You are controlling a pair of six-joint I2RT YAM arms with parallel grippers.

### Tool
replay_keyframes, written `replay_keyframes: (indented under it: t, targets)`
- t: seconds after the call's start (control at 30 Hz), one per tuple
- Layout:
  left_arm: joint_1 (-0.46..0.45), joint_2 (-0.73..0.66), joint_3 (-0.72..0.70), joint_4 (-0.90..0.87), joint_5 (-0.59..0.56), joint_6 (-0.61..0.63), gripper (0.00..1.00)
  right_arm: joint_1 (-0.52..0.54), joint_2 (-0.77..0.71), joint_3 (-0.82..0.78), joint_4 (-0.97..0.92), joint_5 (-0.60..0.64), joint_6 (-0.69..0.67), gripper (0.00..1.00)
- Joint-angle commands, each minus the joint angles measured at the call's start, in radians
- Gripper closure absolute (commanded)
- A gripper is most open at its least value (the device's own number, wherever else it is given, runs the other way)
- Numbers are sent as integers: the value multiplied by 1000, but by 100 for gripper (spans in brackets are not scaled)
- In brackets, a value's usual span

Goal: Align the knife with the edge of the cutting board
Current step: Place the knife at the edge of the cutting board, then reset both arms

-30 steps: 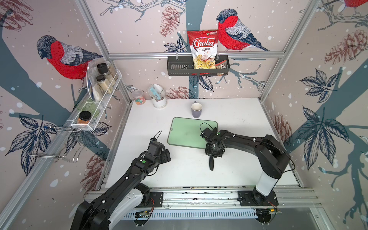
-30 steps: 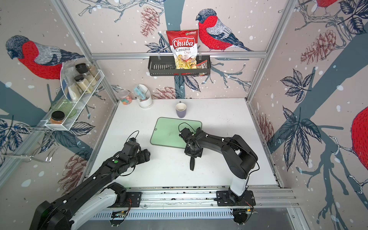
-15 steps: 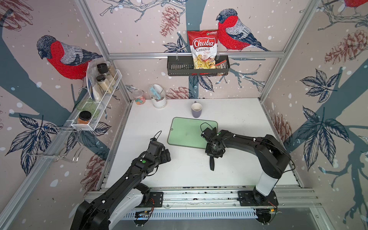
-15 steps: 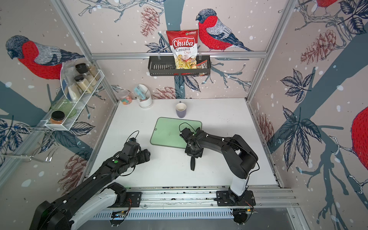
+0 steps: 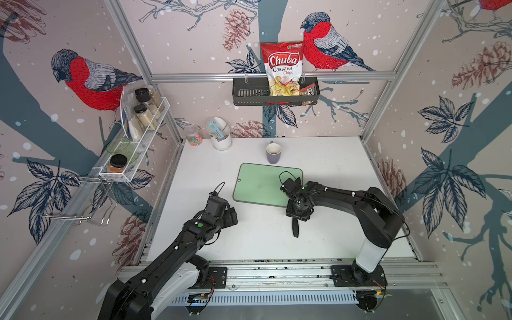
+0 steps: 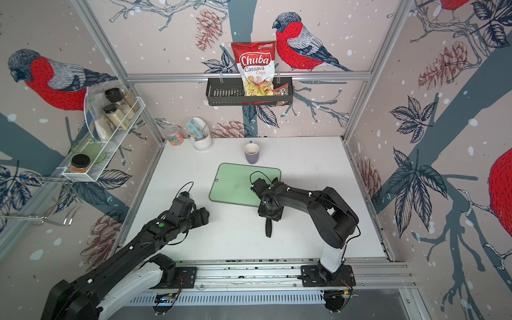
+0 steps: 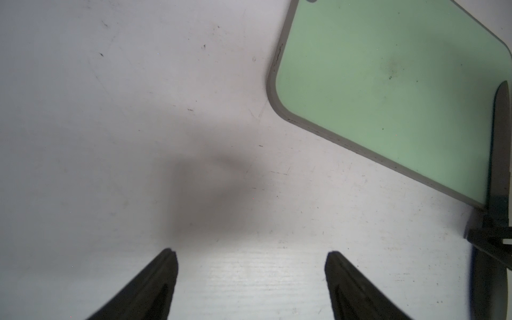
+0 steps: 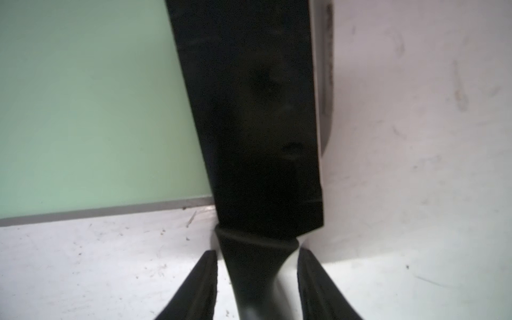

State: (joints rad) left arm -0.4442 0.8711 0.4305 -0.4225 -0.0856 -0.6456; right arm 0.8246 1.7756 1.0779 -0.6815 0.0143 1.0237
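The pale-green cutting board [image 5: 260, 184] [image 6: 235, 182] lies flat at the table's middle. The black knife [image 8: 249, 110] rests with its blade along the board's right short edge. Its handle [image 5: 295, 228] [image 6: 268, 228] sticks out onto the white table towards the front. My right gripper [image 8: 257, 250] [image 5: 297, 213] hovers over the handle just below the blade. It is open, with a gap showing on each side of the handle. My left gripper [image 7: 250, 252] [image 5: 231, 217] is open and empty over bare table, left of the board [image 7: 388, 83]. The knife's blade [image 7: 501, 138] shows at that view's edge.
A purple mug [image 5: 273, 152] stands just behind the board. A white holder [image 5: 221, 138] and a candy jar [image 5: 194, 135] sit at the back left corner. A wire shelf [image 5: 138, 144] hangs on the left wall, and a black basket [image 5: 275, 94] with a chips bag hangs on the back wall.
My right gripper's jaws have opened off the knife handle. The knife has shifted slightly to the right. My right arm has shifted slightly to the right with it; my left arm has not visibly shifted.
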Motion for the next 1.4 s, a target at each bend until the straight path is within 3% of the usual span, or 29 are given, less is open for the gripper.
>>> replay_keyframes:
  t: [0.0, 0.23, 0.4, 0.6, 0.83, 0.93, 1.03, 1.13, 1.2, 1.27, 1.33, 1.37]
  targets:
    - [-4, -1, -1, -12, -12, 9, 14, 1, -9, -4, 9, -15, 6, 48]
    - [-4, -14, 5, -12, -42, 13, 14, 13, -158, 53, -50, 102, -112, 19]
    - [-4, -20, 36, 15, -103, 33, 13, -71, -377, 44, 3, 267, -254, 1]
    - [-4, 15, 96, 122, -172, 71, 12, -246, -710, -195, 302, 458, -429, 0]
    - [-4, 50, 117, 364, -346, 265, 11, -455, -966, -555, 636, 633, -635, 0]
    - [-4, 49, 33, 608, -451, 418, 9, -533, -947, -668, 783, 654, -664, 0]
    - [-4, 88, -43, 809, -530, 602, 5, -568, -843, -693, 893, 751, -682, 0]
    - [5, 175, -111, 999, -603, 740, 4, -591, -738, -722, 1029, 740, -721, 0]
    - [97, 243, -141, 1076, -520, 724, 4, -616, -640, -783, 1221, 723, -698, 0]
    - [219, 315, -166, 1153, -354, 613, 5, -631, -524, -815, 1471, 754, -716, 0]
    - [274, 381, -168, 1233, -260, 598, 4, -641, -508, -710, 1226, 745, -649, 0]
    - [301, 405, -143, 1209, -207, 596, 6, -644, -498, -737, 1272, 760, -658, 0]
